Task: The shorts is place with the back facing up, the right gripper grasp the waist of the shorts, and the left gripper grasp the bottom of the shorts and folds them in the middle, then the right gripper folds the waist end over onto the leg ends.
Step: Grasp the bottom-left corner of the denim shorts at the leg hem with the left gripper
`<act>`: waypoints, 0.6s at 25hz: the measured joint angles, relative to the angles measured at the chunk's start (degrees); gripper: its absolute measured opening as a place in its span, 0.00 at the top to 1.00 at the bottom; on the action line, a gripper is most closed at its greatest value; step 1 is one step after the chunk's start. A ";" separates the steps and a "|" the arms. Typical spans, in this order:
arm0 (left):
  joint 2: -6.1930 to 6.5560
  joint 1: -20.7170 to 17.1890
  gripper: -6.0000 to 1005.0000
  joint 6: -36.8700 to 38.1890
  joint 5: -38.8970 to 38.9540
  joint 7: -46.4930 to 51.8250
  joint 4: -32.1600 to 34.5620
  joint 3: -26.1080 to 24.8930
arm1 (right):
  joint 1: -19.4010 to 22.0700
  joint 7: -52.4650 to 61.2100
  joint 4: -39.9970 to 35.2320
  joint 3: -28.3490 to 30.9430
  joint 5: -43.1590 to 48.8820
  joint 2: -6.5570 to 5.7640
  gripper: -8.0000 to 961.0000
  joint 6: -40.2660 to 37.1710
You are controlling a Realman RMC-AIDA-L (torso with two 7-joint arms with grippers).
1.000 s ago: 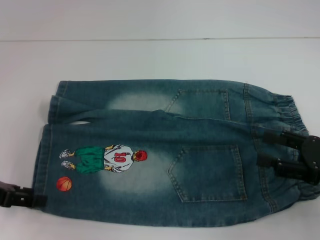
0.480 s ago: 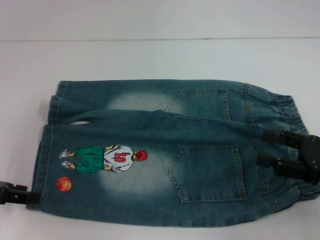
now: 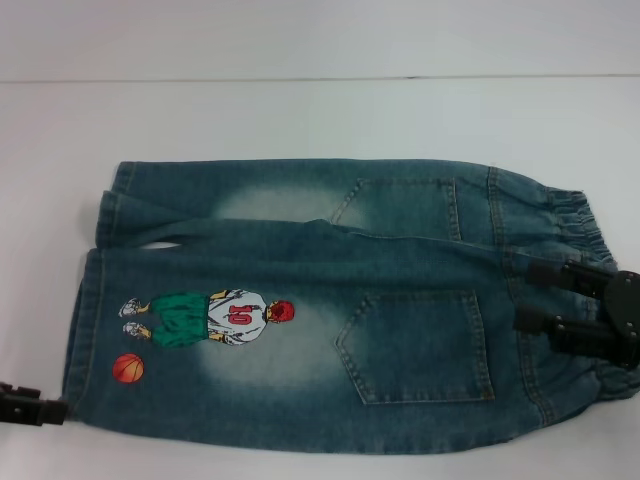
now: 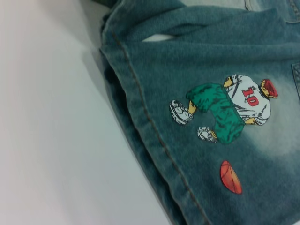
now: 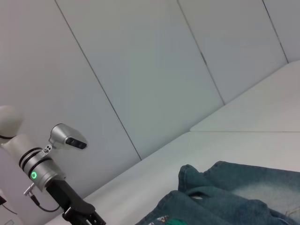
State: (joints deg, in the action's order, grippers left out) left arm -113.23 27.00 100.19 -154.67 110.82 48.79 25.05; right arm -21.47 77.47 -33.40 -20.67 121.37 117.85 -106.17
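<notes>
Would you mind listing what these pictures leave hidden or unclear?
- Left hand: head view, cut by the frame's left edge at the shorts' leg hem; whether it grips the hem cannot be seen.
- Right hand: head view, over the waistband; whether any cloth sits between the fingers is unclear.
- Shorts' front: face down against the table in every view.

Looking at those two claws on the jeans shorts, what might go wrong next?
The left claw sits at the very corner of the near leg hem of the shorts, so it might catch only a sliver of denim, or none, and slip free when lifting. The right claw lies open over the elastic waistband; it may pinch only the top layer, leaving the fold crooked.
</notes>
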 joint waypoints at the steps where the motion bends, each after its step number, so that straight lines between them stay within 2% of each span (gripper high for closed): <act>1: 0.00 -0.10 0.38 0.21 -0.05 0.02 0.03 0.02 | 0.01 -0.01 0.00 0.01 0.00 0.00 0.10 0.00; 15: -0.84 -0.02 0.38 0.54 -0.11 -0.53 -0.68 0.64 | 0.29 -0.04 0.00 0.02 -0.71 0.00 0.10 0.00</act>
State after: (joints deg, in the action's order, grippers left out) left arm -114.07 26.97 100.73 -154.78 110.29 48.11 25.68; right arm -21.18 77.42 -33.40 -20.65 120.67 117.85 -106.17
